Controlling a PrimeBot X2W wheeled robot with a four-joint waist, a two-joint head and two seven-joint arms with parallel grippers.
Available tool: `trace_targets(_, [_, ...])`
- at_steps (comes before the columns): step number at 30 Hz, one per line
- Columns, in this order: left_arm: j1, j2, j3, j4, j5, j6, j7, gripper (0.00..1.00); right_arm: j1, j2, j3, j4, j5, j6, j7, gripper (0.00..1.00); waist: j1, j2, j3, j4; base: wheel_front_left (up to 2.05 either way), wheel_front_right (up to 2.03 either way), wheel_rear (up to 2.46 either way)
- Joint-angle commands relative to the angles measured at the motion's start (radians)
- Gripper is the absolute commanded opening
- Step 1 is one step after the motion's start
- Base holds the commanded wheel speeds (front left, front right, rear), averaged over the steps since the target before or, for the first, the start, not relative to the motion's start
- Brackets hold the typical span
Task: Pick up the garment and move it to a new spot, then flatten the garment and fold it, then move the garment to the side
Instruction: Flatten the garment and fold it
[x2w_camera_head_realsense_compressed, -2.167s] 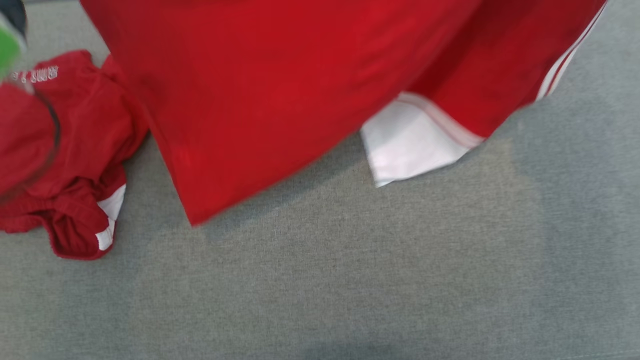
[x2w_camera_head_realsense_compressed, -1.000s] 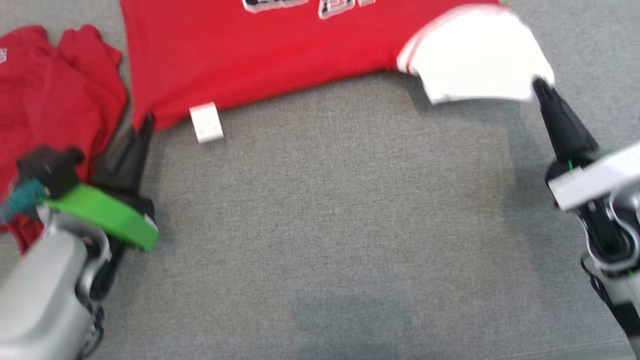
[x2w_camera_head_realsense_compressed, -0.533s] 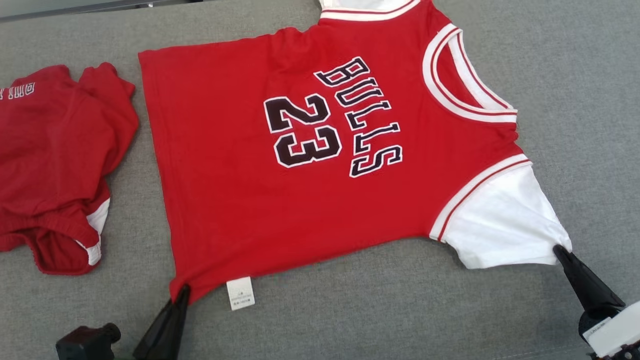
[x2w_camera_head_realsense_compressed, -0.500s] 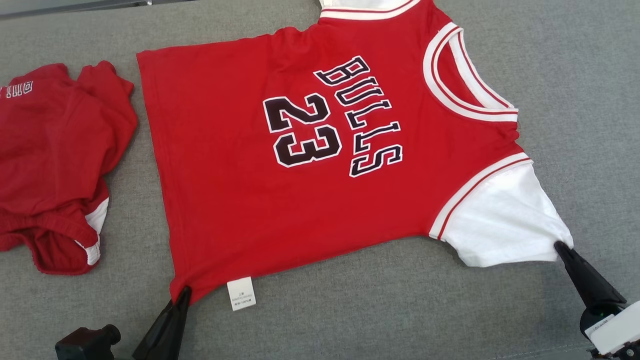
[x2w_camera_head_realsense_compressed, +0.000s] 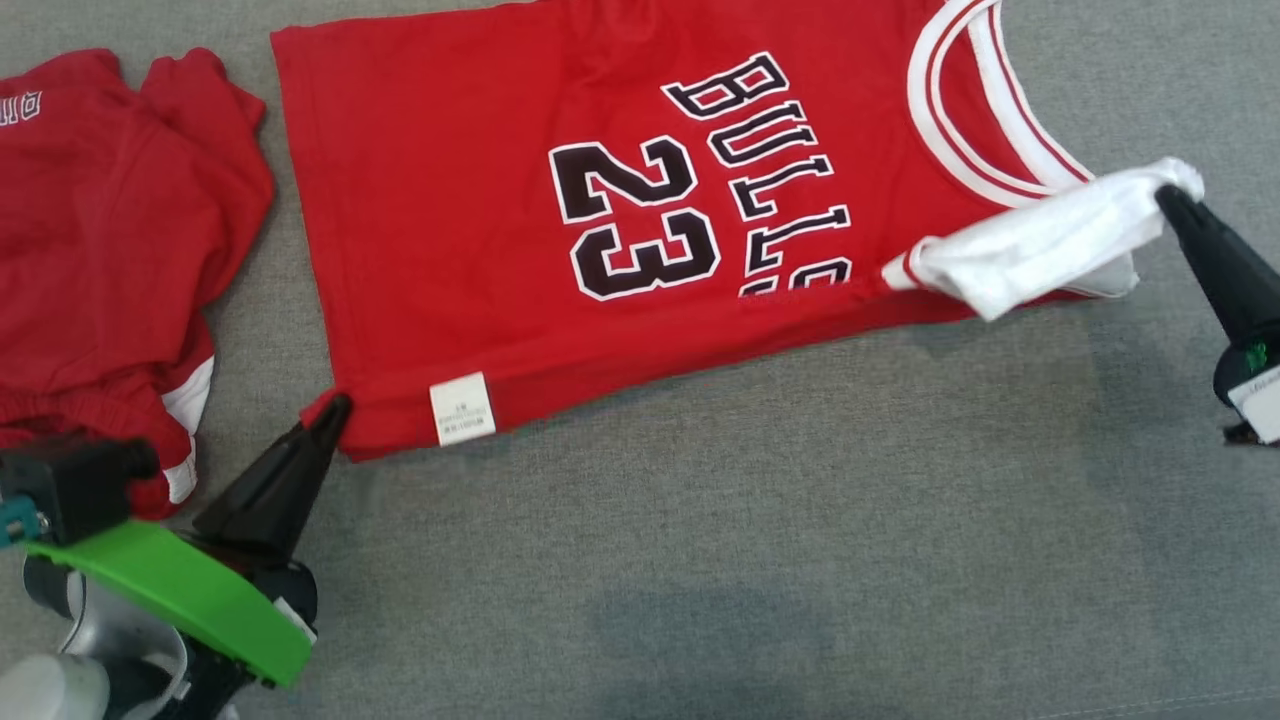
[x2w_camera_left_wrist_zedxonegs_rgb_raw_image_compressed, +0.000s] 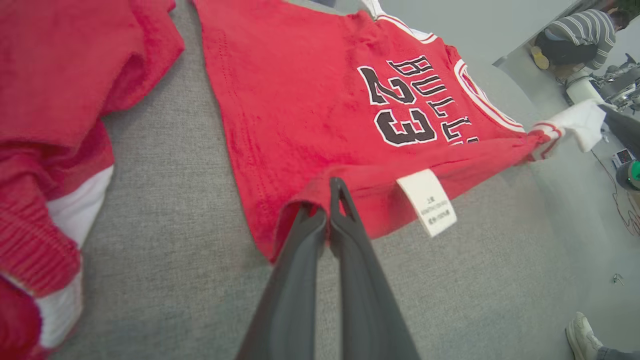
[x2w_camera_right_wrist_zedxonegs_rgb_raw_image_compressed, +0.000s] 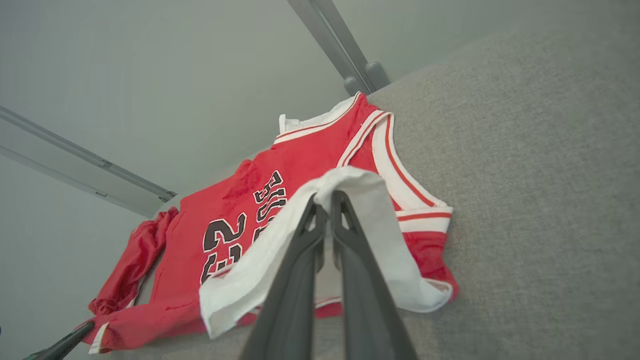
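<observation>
The garment (x2w_camera_head_realsense_compressed: 520, 250) is a red "BULLS 23" jersey with white sleeves, spread on the grey table (x2w_camera_head_realsense_compressed: 800, 520). Its near edge is lifted and folded up over itself. My left gripper (x2w_camera_head_realsense_compressed: 335, 408) is shut on the red hem corner (x2w_camera_left_wrist_zedxonegs_rgb_raw_image_compressed: 320, 192), next to the white care label (x2w_camera_head_realsense_compressed: 462, 408). My right gripper (x2w_camera_head_realsense_compressed: 1170, 195) is shut on the white sleeve (x2w_camera_head_realsense_compressed: 1040, 245), holding it raised over the jersey's shoulder. The right wrist view has those fingers (x2w_camera_right_wrist_zedxonegs_rgb_raw_image_compressed: 327, 200) pinching the sleeve cloth (x2w_camera_right_wrist_zedxonegs_rgb_raw_image_compressed: 360, 195), and the left wrist view shows the garment (x2w_camera_left_wrist_zedxonegs_rgb_raw_image_compressed: 310, 100) from the hem end.
A second red garment with white trim (x2w_camera_head_realsense_compressed: 110, 250) lies crumpled at the left, close beside my left arm. Open grey cloth surface stretches across the near half. In the left wrist view a person (x2w_camera_left_wrist_zedxonegs_rgb_raw_image_compressed: 575, 35) crouches beyond the table, and a shoe (x2w_camera_left_wrist_zedxonegs_rgb_raw_image_compressed: 582, 335) is on the floor.
Both grippers have carried the jersey's near edge away from me: the hem corner and white sleeve are now held above the table. The head camera has also shifted.
</observation>
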Motion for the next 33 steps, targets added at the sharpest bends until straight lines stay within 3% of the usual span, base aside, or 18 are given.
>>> trace_targets(1, [-0.061,0.008,0.016,-0.011,-0.038,0.009,0.044,0.00,-0.081,0.019,-0.003,0.049,-0.024,0.000,0.029,0.00,0.0001,0.0062,0.029,0.026,0.00,0.00,0.00])
trace_targets(5, [-0.163,-0.004,0.007,0.022,-0.045,0.010,0.108,0.00,-0.179,0.035,0.002,0.119,-0.079,0.000,0.066,0.00,0.0001,0.0062,0.052,0.054,0.00,0.00,0.00])
trace_targets(11, [-0.389,-0.089,-0.075,0.212,-0.001,-0.006,0.213,0.00,-0.328,0.104,0.007,0.255,-0.191,0.000,0.111,0.00,0.0001,0.0062,0.083,0.079,0.00,0.00,0.00])
trace_targets(13, [-0.440,-0.117,-0.086,0.274,0.016,-0.015,0.209,0.00,-0.347,0.124,0.015,0.282,-0.234,0.000,0.122,0.69,0.0001,0.0062,0.087,0.081,0.00,0.00,0.00])
trace_targets(14, [-0.458,-0.124,-0.094,0.302,0.023,-0.022,0.212,0.00,-0.355,0.130,0.017,0.290,-0.255,0.000,0.125,0.94,0.0001,0.0062,0.088,0.080,0.00,0.00,0.00])
trace_targets(15, [-0.473,-0.135,-0.100,0.328,0.023,-0.025,0.217,0.00,-0.364,0.132,0.014,0.295,-0.277,0.000,0.121,1.00,0.0001,0.0062,0.088,0.079,0.00,0.00,0.00])
trace_targets(16, [-0.488,-0.144,-0.102,0.354,0.027,-0.028,0.215,0.18,-0.368,0.139,0.010,0.301,-0.295,0.000,0.119,1.00,0.0001,0.0062,0.088,0.077,0.00,0.00,0.00])
trace_targets(17, [-0.498,-0.149,-0.100,0.376,0.033,-0.016,0.209,0.44,-0.371,0.145,0.008,0.298,-0.311,0.000,0.110,1.00,0.0001,0.0062,0.086,0.073,0.00,0.00,0.00])
trace_targets(18, [-0.502,-0.151,-0.102,0.391,0.035,-0.012,0.210,1.00,-0.374,0.151,0.001,0.293,-0.328,0.000,0.099,1.00,0.0001,0.0062,0.083,0.068,0.00,0.00,0.00])
trace_targets(23, [-0.454,-0.121,-0.101,0.393,0.063,0.012,0.190,1.00,-0.337,0.131,-0.024,0.207,-0.383,0.000,0.077,1.00,0.0001,0.0062,0.061,0.053,0.00,0.00,0.00])
trace_targets(29, [-0.344,-0.066,-0.081,0.242,0.034,0.040,0.178,1.00,-0.199,0.050,-0.027,0.099,-0.476,0.000,0.179,1.00,0.0001,0.0062,0.050,0.042,0.00,0.00,0.00])
trace_targets(33, [-0.279,-0.038,-0.085,0.157,-0.002,0.065,0.217,1.00,-0.124,0.038,-0.034,0.067,-0.539,0.000,0.243,1.00,0.0001,0.0062,0.062,0.038,0.00,0.00,0.00])
